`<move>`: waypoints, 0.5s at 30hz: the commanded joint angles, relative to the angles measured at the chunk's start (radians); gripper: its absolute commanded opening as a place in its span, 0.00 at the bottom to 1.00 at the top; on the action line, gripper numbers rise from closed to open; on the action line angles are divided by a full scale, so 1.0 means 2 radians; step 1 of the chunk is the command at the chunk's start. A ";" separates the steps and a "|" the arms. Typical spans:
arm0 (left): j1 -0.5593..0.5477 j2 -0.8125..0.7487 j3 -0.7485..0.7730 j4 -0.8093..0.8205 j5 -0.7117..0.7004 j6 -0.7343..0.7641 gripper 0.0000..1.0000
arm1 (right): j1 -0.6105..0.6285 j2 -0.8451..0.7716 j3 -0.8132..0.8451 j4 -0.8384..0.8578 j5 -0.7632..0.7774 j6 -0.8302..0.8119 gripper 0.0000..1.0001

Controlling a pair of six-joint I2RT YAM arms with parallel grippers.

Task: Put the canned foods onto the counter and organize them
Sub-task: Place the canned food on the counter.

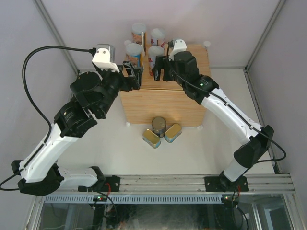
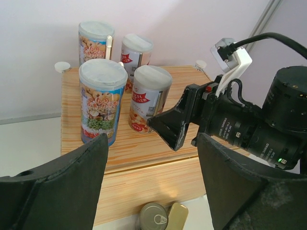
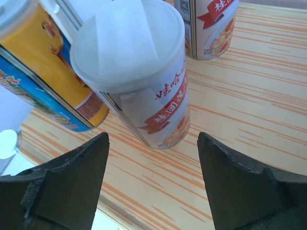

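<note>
Placing step, apparently at release: right gripper (image 1: pixel 160 73), fingers apart, faces the red-and-white can (image 3: pixel 139 72) standing at 12 o'clock on the counter (image 1: pixel 158 103); left gripper (image 1: pixel 134 74) is also apart and empty; the next move probably calls for closing the right gripper again at the red-and-white can.

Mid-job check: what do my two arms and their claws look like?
The left arm and right arm: white shells over black joint housings. The left claw and right claw: two black wedge-shaped fingers each, white camera bracket behind. A black cable loops off the left wrist.
</note>
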 commanded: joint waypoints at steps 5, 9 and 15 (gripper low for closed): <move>-0.002 -0.013 0.001 0.013 0.000 -0.003 0.79 | 0.008 0.002 0.037 0.015 0.008 -0.003 0.78; -0.002 -0.015 0.001 0.012 -0.003 0.001 0.79 | 0.008 0.013 0.049 0.017 0.007 -0.002 0.79; 0.000 -0.019 -0.004 0.015 -0.004 0.002 0.79 | 0.010 0.035 0.074 0.014 0.010 -0.006 0.79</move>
